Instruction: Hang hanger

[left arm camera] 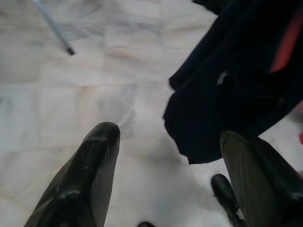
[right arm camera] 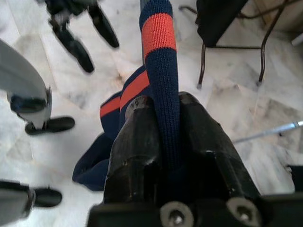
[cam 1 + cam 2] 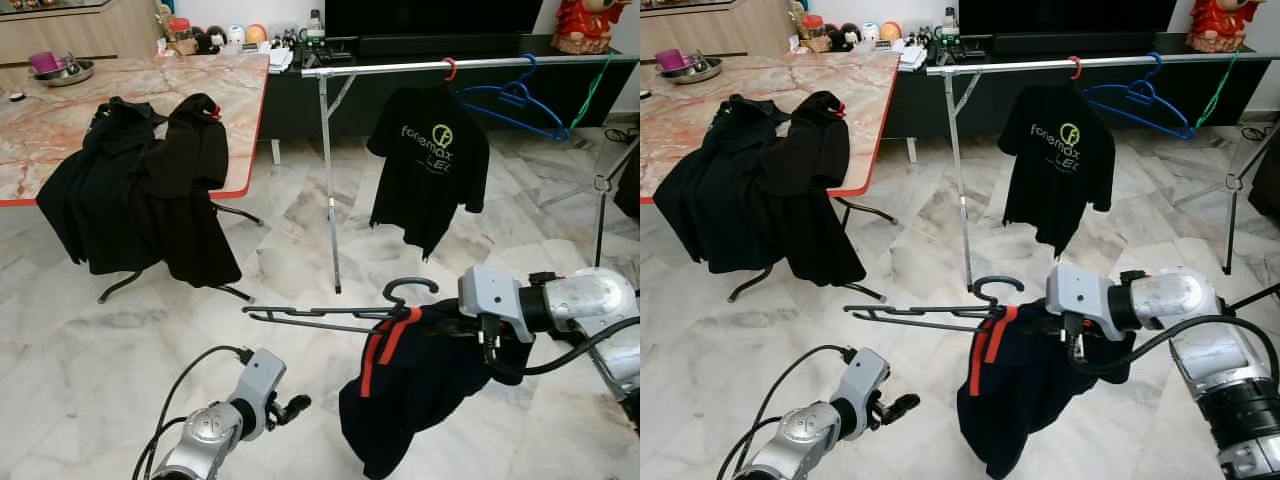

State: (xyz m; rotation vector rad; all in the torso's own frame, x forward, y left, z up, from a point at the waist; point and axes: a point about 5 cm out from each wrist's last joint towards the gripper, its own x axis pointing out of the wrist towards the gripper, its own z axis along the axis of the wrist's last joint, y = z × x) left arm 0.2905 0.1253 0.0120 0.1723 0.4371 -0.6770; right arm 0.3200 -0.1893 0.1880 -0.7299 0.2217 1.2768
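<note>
My right gripper (image 2: 164,101) is shut on the collar of a navy shirt (image 3: 410,400) with an orange-red stripe, which is draped on a dark hanger (image 3: 330,315). The hanger is held roughly level at waist height, its hook (image 3: 410,288) pointing up, well short of the silver rack rail (image 3: 400,68). On that rail hang a black printed T-shirt (image 3: 430,160) on a red hanger, an empty blue hanger (image 3: 515,100) and a green one (image 3: 595,85). My left gripper (image 3: 290,408) is low at the left, open, below the hanger's free end and holding nothing.
A marble table with a red edge (image 3: 60,130) stands at the left, with black garments (image 3: 150,190) draped over its edge. A dark TV console (image 3: 300,100) lies behind the rack. Another stand (image 3: 600,185) is at the right. Open marble floor lies before the rack.
</note>
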